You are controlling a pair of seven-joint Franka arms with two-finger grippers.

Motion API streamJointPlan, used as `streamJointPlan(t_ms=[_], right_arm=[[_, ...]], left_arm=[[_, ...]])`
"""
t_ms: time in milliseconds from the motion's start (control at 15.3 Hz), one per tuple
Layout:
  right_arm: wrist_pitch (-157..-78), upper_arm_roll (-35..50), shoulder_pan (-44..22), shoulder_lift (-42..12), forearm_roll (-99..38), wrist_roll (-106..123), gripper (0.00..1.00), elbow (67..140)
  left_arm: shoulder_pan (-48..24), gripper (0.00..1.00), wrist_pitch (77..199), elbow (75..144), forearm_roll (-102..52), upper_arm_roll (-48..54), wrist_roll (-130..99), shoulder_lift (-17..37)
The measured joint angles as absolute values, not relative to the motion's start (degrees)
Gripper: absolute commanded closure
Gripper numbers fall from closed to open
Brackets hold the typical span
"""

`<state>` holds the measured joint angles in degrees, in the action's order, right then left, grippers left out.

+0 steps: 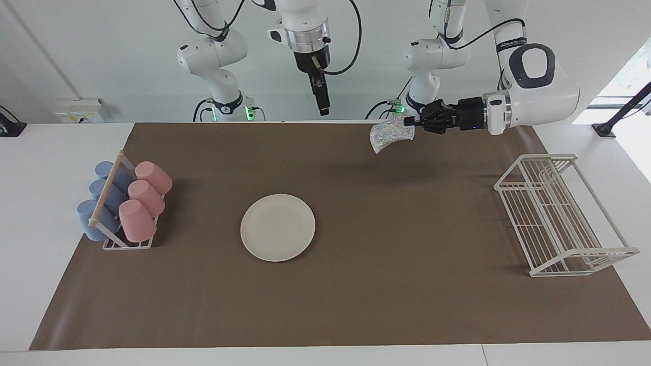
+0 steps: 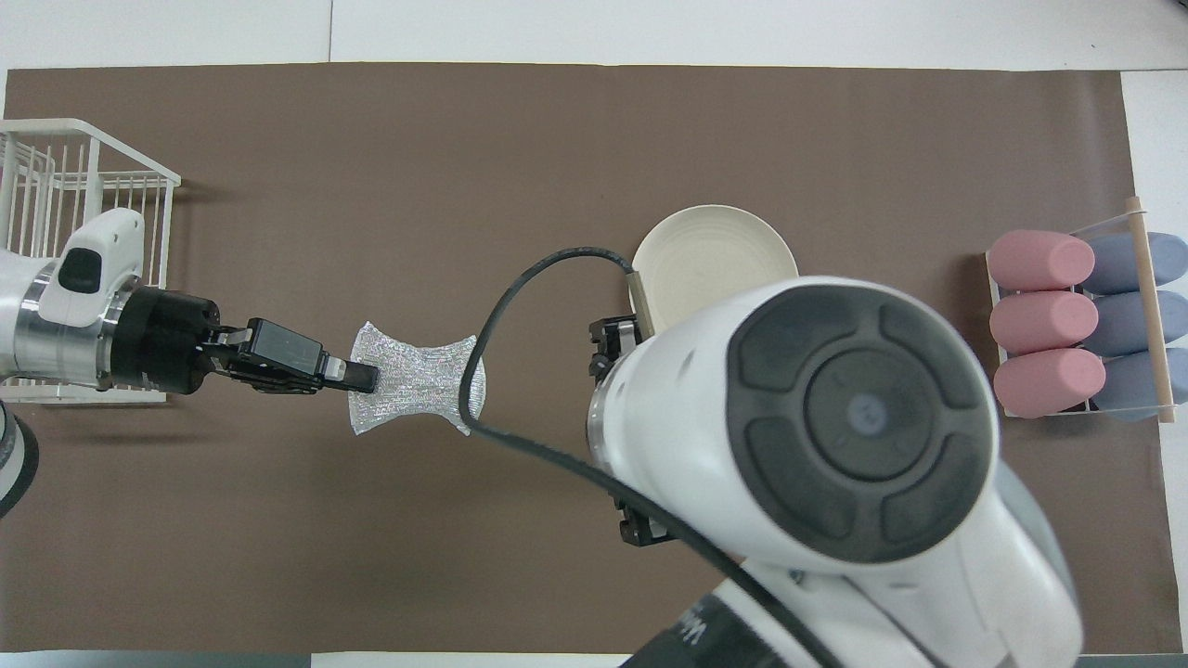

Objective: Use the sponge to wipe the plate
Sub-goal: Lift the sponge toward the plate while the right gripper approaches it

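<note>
Two left fingers (image 2: 357, 375) pinch the sponge's (image 2: 418, 378) edge; right fingers open and empty.

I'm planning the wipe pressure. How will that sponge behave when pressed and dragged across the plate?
Probably not too floppy: the sponge sticks straight out from the left end effector, which pinches one edge only. It looks thin and light, so it may still fold or bunch rather than push flat. The plate lies loose on the mat and might slide under a sideways drag.
</note>
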<state>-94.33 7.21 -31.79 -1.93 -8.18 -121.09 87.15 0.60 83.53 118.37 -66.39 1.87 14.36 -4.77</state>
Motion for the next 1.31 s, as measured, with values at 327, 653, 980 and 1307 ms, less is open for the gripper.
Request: streamJointPlan(t_ms=[327,653,980,1307], right_arm=[[-96.69,7.20,-34.71,-3.82,-8.10,-123.64,0.00,87.17],[-103.82,7.22,-39.53,-7.37,-8.14,-131.62,0.00,87.15],[-106.75,7.11,-40.16,-7.97,-8.13,-132.28,0.03,87.78],[-108.38,7.18,-40.20,-7.97,-8.13,-130.46,0.73,89.70]], left_arm=[[0.47,1.00,80.21,122.60,-71.93,1.56,20.61,-4.78],[-0.04,1.00,79.90,122.89,-72.98,1.96,20.70,-4.78],[-0.26,1.00,79.83,123.12,-73.06,1.95,20.73,-4.78],[-0.26,1.00,79.24,123.14,-73.06,1.86,20.76,-4.79]])
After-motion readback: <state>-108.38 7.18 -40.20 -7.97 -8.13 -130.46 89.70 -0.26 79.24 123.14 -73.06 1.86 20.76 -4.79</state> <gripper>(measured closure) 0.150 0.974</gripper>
